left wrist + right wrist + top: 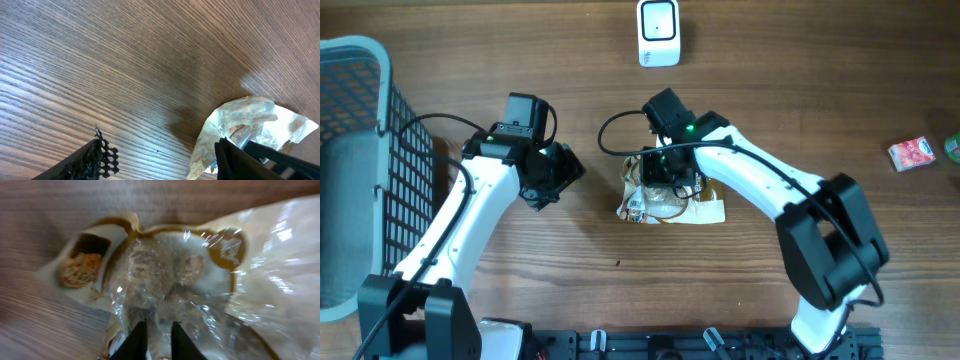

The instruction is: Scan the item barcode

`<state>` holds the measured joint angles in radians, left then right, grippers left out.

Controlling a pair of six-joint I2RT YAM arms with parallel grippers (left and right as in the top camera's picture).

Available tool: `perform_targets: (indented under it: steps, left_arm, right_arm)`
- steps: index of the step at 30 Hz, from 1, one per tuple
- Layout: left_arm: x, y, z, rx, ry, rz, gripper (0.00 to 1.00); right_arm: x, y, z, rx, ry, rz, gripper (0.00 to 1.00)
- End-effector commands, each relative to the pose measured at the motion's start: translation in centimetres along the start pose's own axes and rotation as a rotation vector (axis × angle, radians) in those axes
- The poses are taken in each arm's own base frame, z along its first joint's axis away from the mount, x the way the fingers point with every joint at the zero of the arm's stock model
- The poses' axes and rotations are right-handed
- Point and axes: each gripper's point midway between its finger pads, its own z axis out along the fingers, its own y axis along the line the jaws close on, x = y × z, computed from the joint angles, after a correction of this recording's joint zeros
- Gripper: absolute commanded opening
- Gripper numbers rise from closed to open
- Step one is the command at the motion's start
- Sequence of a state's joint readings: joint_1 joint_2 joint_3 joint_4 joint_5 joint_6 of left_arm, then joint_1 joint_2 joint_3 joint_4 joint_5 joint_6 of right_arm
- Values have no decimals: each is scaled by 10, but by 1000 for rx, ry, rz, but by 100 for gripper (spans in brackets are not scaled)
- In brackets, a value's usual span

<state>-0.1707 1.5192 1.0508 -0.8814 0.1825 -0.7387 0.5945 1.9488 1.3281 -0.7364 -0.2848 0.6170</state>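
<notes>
Now, mid-grasp, the right end effector (159, 331) pinches narrow on the snack bag (700, 210) at the middle of the desk (770, 80), the left end effector (556, 176) hangs wide and empty beside it; next, seemingly, the right one lets go and leaves the bag on the desk as the left one nears it.

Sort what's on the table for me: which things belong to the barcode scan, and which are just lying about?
Part of the job:
- snack bag, mid-table
- right hand, pinched shut on the bag's clear wrap
- left hand, open and empty beside the bag
- white scanner, far edge

Just lying about:
- grey basket, left
- red packet, right
- green thing, cut off, unidentifiable
</notes>
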Motion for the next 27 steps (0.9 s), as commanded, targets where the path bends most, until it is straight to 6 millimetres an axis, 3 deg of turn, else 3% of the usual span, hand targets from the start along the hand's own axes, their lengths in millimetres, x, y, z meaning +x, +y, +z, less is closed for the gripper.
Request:
perform_targets:
  steps: [1,4,7,10,13,15,16,18,19,21,23,25,27]
  left_arm:
    - [4,-1,3,0,12,12,71]
    - [4,-1,3,1,11,12,72]
    - [4,-1,3,2,10,12,72]
    - [6,1,3,-6,19,10,72]
    - [13,9,10,-23,41,7,75]
    - [23,6,18,3,69,21,79]
    - [32,-4,25,54,95,48,84]
    - [47,-23,31,121,119,106,90]
    - [51,-27,32,127,121,128,93]
    - [57,-32,32,131,126,145,93]
    - [62,-34,34,122,123,169,94]
    - [60,-33,34,109,106,173,96]
    - [58,-35,34,117,99,158,98]
  right_arm:
    - [21,-1,26,-25,118,31,15]
    - [33,9,32,-19,135,-1,14]
    - [33,-3,37,144,44,53,14]
    - [19,-8,32,157,8,67,14]
    - [-7,-18,11,107,16,54,18]
    - [-6,-4,5,-38,82,-36,26]
    - [-5,5,-1,-134,111,-135,43]
    - [-14,3,-21,-155,116,-154,45]
    - [-26,-1,-38,-143,91,-167,56]
    - [-53,-18,-64,-81,15,-139,99]
    - [-85,-57,-83,-2,-79,-69,99]
    - [-88,-65,-74,-61,-75,-93,88]
    - [-81,-71,-56,-65,-64,-103,88]
